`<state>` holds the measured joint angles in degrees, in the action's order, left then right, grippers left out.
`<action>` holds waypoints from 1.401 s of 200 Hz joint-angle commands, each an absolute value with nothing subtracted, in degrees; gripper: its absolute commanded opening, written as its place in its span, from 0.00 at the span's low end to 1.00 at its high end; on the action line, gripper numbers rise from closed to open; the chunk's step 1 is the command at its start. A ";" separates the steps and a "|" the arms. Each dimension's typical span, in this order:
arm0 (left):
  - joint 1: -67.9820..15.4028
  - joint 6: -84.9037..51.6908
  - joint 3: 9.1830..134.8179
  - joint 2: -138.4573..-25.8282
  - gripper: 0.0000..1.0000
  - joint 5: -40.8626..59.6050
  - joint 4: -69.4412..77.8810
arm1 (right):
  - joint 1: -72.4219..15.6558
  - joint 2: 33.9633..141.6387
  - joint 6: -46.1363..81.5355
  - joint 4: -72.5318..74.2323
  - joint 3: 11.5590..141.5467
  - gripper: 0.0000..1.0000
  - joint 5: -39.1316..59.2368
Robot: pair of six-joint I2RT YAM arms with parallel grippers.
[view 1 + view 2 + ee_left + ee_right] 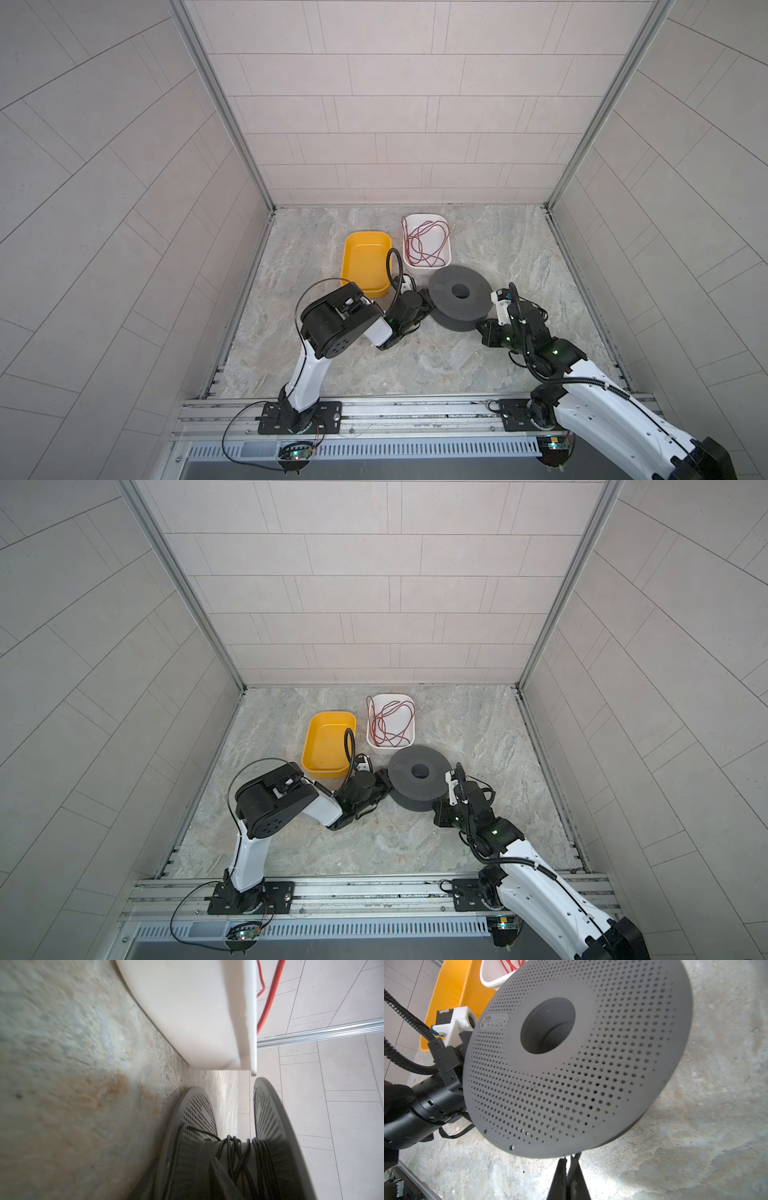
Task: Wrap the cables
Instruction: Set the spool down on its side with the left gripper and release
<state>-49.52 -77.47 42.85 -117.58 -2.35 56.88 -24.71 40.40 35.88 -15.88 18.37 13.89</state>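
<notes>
obs: spool [459, 303] lies flat mid-table [332, 353], just near of the white bin [428, 249], with the centre hole facing up. black cable [241, 1153] is found wound on the hub [208, 1147] between the two flanges [195, 1118]; the turns are loose and crossed over one another.

left gripper [427, 303] is set at the spool's left edge, reaching in between the flanges; whether its jaws are parted or closed cannot be told. right gripper [568, 1176] is clenched at the spool's near-right edge, with a thin black strand, taken to be the cable's free end, pinched between its fingers.

orientation: the coil's axis is upright, shared with the hub; the turns run level with the table. the free strand is led out from under the rim toward the right gripper.

risks (judged): if tension is lost at either gripper, the loose turns could spring off the hub or be tangled further. the spool is not fixed; a hard pull could slide it into the white bin.
</notes>
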 commanded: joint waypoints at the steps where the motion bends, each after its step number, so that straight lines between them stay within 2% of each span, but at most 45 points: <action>1: -49.21 -75.15 41.76 -117.88 0.45 -0.63 44.43 | -24.64 40.29 36.21 -15.45 17.58 0.00 13.05; 24: -49.20 -75.24 40.37 -118.21 0.47 1.13 44.11 | -24.63 41.25 35.96 -15.38 17.13 0.00 12.42; 71: -49.39 -74.34 35.96 -115.47 0.63 2.48 43.70 | -24.57 44.54 35.60 -13.92 16.31 0.00 11.43; 137: -49.94 -70.42 31.03 -106.44 0.62 3.87 41.57 | -24.50 49.61 36.92 -9.22 15.84 0.00 12.99; 222: -53.69 -59.97 35.56 -93.58 0.59 5.62 26.03 | -24.48 50.58 41.91 -1.44 11.33 0.00 10.73; 280: -53.61 -52.12 37.05 -84.46 0.64 2.56 12.94 | -25.03 59.64 44.37 5.20 11.71 0.00 12.83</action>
<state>-53.65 -57.98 34.61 -88.92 4.93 21.69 -24.67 56.49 42.13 1.28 11.49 12.29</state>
